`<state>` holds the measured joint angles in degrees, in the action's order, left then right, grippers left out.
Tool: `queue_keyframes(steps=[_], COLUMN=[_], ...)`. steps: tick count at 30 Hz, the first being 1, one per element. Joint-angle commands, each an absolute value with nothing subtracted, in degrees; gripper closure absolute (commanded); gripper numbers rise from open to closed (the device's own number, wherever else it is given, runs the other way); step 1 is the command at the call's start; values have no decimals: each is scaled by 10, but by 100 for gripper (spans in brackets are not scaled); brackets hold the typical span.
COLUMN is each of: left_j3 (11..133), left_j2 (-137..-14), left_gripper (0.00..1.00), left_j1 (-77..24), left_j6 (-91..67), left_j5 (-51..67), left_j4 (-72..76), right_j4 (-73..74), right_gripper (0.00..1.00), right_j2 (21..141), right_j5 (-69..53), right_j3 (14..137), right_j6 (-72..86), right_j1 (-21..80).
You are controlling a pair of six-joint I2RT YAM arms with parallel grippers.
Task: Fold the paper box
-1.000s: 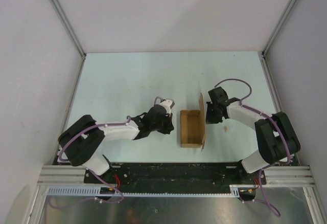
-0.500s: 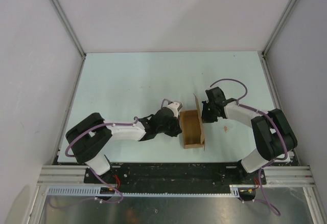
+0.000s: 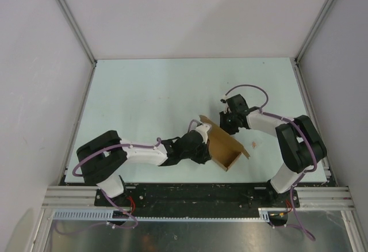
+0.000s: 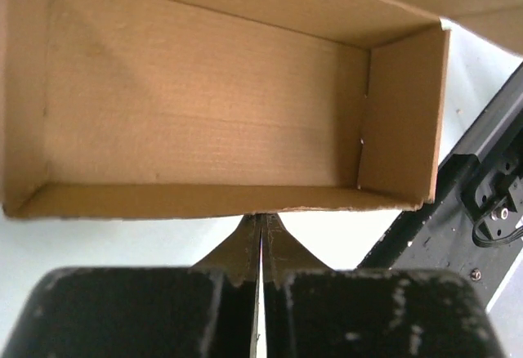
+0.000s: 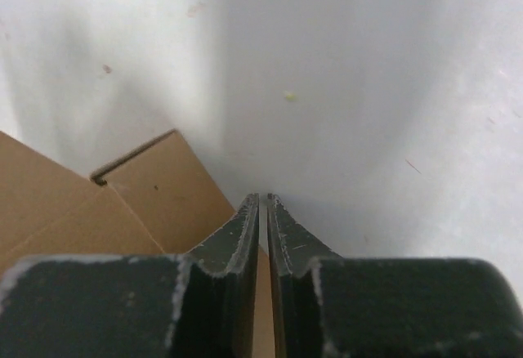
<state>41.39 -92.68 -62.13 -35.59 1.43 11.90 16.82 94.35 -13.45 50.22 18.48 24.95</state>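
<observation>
**Box swung askew between the two arms**

Swung round from where it lay a second ago, the paper box (image 3: 225, 148) no longer sits square to the table's near edge. It now lies at a slant, its far end turned toward the left arm and its near end toward the right. Both arms have moved with it. The left arm has reached further toward the middle, and the right gripper (image 3: 225, 124) has come in over the box's far side.

The box rests open side up on the pale table (image 3: 144, 91), near the front edge and between the two arms. One flap sticks out at its far left corner and another lies out to the right.

The left gripper (image 3: 204, 150) has its jaws pressed together with nothing between them. In the left wrist view its tips meet right at the rim of the box's nearest wall.

In the right wrist view, the right gripper's jaws stand only a thin slit apart. A sliver of brown card shows in that slit, and the flap runs off to the left of it.
</observation>
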Motion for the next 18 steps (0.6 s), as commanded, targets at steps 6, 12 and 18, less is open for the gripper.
queue_keyframes(steps=[6, 12, 18], left_j3=[417, 423, 421], left_j2=[-924, -931, -930], left_gripper=[100, 100, 100], left_j1=[-667, -685, -695], left_j6=[-397, -404, -417], left_j5=[-32, -41, -53], left_j4=[142, 142, 142], right_j4=[174, 182, 194], right_gripper=[85, 85, 85], right_j2=[1001, 1044, 1063], right_j5=[-169, -195, -201], right_j3=[591, 631, 658], right_j6=[119, 101, 85], right_j1=[304, 329, 352])
